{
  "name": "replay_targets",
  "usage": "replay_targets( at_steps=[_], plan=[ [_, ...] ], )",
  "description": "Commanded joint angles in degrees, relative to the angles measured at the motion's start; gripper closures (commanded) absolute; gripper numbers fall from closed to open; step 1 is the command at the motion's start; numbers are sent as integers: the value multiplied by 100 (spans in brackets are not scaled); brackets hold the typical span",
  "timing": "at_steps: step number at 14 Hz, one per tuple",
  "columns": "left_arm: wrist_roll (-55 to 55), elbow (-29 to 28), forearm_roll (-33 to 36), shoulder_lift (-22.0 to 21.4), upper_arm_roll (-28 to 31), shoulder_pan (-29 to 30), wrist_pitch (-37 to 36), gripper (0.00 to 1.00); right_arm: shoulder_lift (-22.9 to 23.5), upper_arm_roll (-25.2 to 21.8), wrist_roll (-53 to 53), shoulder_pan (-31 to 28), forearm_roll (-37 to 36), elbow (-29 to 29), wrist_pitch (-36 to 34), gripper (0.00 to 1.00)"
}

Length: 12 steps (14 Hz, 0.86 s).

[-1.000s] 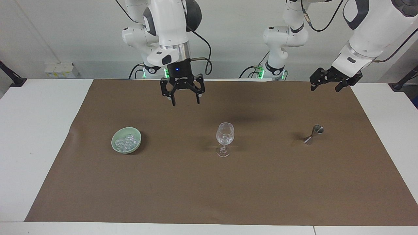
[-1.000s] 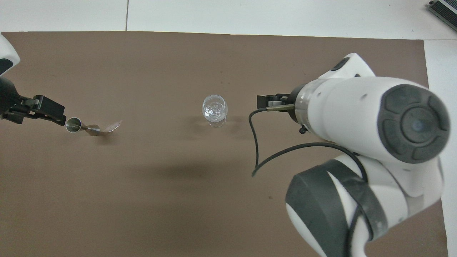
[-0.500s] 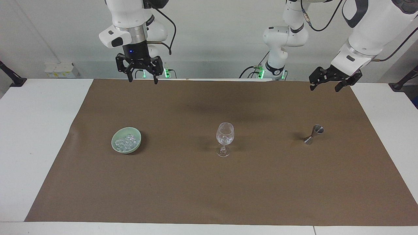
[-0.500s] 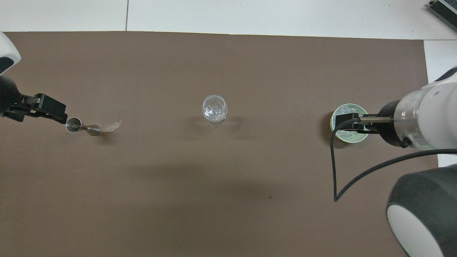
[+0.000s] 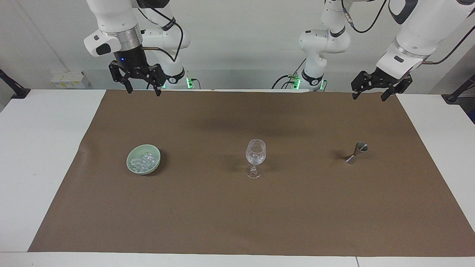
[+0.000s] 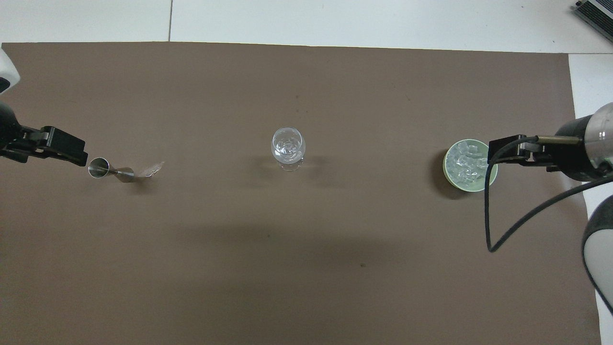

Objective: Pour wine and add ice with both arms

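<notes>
A clear stemmed glass (image 5: pixel 255 157) (image 6: pixel 288 146) stands mid-mat with a few glinting bits in its cup. The ice (image 5: pixel 143 161) (image 6: pixel 465 162) is heaped in a pale green bowl (image 5: pixel 133 168) (image 6: pixel 479 188) toward the right arm's end. No wine shows in either view. My right gripper (image 5: pixel 144 91) (image 6: pixel 512 152) hangs open and empty, high up, over the mat just beside the bowl. Beside a small metal jigger (image 5: pixel 356 152) (image 6: pixel 111 170), my left gripper (image 5: pixel 370 97) (image 6: pixel 62 146) hangs open and empty, high over the mat.
A brown mat (image 5: pixel 237 215) covers most of the white table (image 5: pixel 41 148). A small clear glint (image 6: pixel 153 168) lies on the mat next to the jigger. The right arm's black cable (image 6: pixel 493 230) loops over the mat near the bowl.
The right arm has swung from beside the glass toward its own end of the table and risen, uncovering the bowl. The left gripper has lifted slightly.
</notes>
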Motion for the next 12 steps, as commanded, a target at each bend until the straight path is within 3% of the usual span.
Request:
replay_targets(
  at_steps=[1,3,12],
  plan=[
    [46,-238,78,-186,64,-27,-107,0,208,134,-191,-55,-213,288,-165,0],
    [55,-467,78,-318,64,-18,-20,0,208,117,-252,-46,-172,235,-138,0],
    [55,-529,87,-362,125,167,-116,0,85,126,-261,-37,-154,24,-156,0]
  ],
)
